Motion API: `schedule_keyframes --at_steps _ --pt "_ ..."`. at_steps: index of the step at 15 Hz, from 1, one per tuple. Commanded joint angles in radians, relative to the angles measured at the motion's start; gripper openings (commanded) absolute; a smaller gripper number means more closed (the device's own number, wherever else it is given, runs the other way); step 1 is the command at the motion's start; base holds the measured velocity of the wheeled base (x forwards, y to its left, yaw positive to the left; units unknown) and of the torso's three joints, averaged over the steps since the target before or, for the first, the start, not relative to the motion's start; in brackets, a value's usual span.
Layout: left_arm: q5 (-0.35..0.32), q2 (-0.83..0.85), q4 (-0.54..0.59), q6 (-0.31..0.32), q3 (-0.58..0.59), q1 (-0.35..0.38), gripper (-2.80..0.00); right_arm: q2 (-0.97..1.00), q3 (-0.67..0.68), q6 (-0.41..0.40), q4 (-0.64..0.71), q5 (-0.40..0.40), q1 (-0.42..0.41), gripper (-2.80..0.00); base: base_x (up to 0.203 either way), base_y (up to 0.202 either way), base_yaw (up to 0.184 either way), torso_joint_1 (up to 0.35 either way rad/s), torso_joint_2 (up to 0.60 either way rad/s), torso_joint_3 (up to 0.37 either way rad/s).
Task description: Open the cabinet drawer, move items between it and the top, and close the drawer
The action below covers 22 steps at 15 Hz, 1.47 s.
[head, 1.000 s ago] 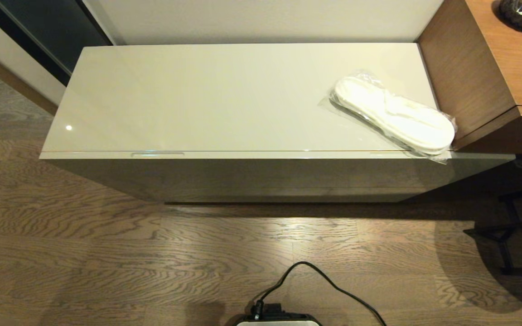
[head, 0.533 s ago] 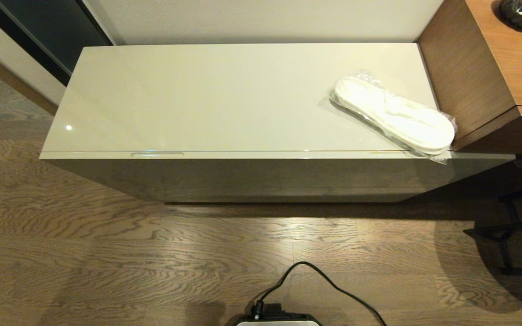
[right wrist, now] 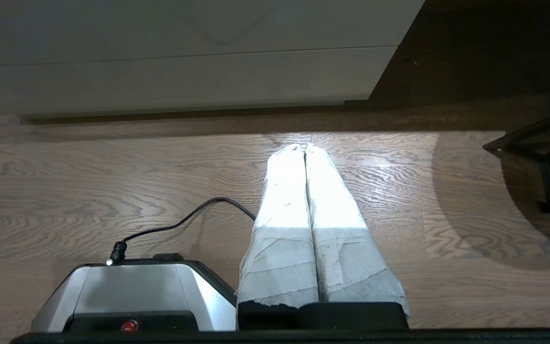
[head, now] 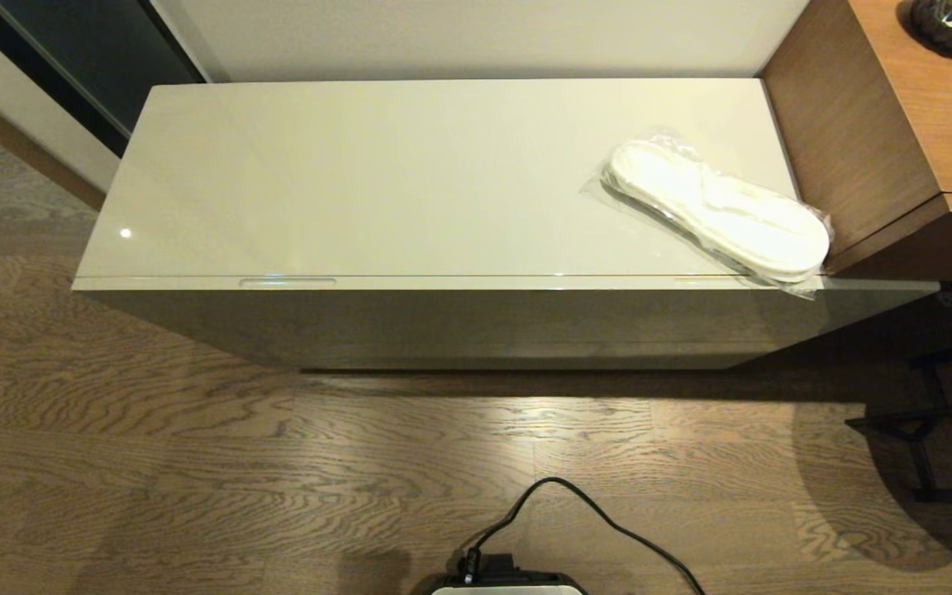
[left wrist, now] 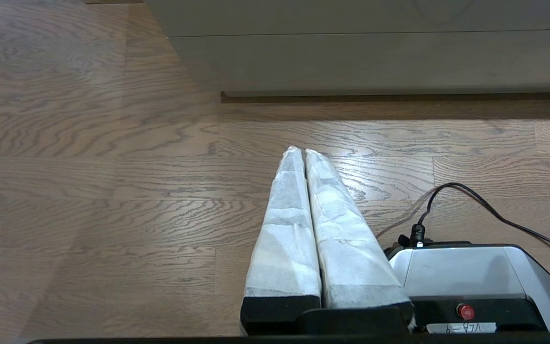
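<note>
The long glossy beige cabinet stands ahead with its drawer (head: 484, 283) closed; a slot handle (head: 287, 282) shows on the front edge. White slippers in clear plastic (head: 720, 208) lie on the right end of the top (head: 377, 173), partly overhanging the front edge. The wrapped bundle is in view. Neither arm appears in the head view. My left gripper (left wrist: 301, 152) hangs low over the floor in front of the cabinet, shut and empty. My right gripper (right wrist: 305, 147) is likewise shut and empty above the floor.
A brown wooden unit (head: 897, 124) adjoins the cabinet's right end, with a dark vase (head: 951, 23) on it. A black metal stand (head: 930, 430) sits on the floor at right. My base (head: 509, 583) and its black cable (head: 608, 516) lie in the foreground.
</note>
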Motion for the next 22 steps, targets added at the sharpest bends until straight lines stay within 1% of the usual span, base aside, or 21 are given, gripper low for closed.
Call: schedule_keyframes --at_steps 1,22 --pt "0.001 0.002 0.0 0.0 0.0 0.0 -2.8 0.0 0.003 0.0 0.0 0.0 0.0 -2.8 0.0 0.0 0.0 0.0 0.0 0.0" --pt "0.001 0.002 0.0 0.0 0.0 0.0 -2.8 0.0 0.003 0.0 0.0 -0.001 0.0 -2.8 0.0 0.0 0.0 0.0 0.0 0.0"
